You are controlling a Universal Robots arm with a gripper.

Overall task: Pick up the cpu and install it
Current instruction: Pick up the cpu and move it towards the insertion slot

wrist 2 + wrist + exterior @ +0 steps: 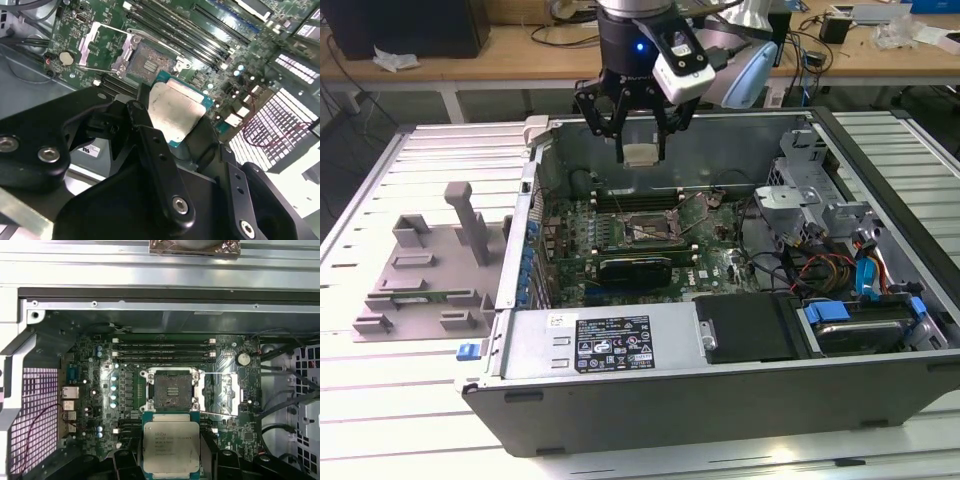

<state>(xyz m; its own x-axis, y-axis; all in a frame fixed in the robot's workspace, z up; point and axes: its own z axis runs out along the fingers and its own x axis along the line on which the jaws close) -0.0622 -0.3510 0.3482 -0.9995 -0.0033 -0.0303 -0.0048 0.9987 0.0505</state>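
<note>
Here the gripper (640, 150) hangs over the open computer case (720, 400), and its black jointed fingers (150, 145) pinch the cpu (640, 157) by opposite edges. The chip is in the air above the motherboard, well clear of the board and level with the case's upper rim in the exterior view. In both wrist views the cpu (175, 112) (171, 447) is a flat square with a dull silver-grey metal lid, faintly scuffed, on a thin green border. Below it the socket (171, 390) is a dark square recess in a bright metal frame, with its hinged plate (222, 392) folded out to one side. Long parallel memory slots (162, 350) run beside the socket. A long black expansion card (635, 268) lies across the green board. The case stands on a ribbed pale metal table (380, 400), near a grey moulded plastic fixture (425, 265) on the exterior view's left.
</note>
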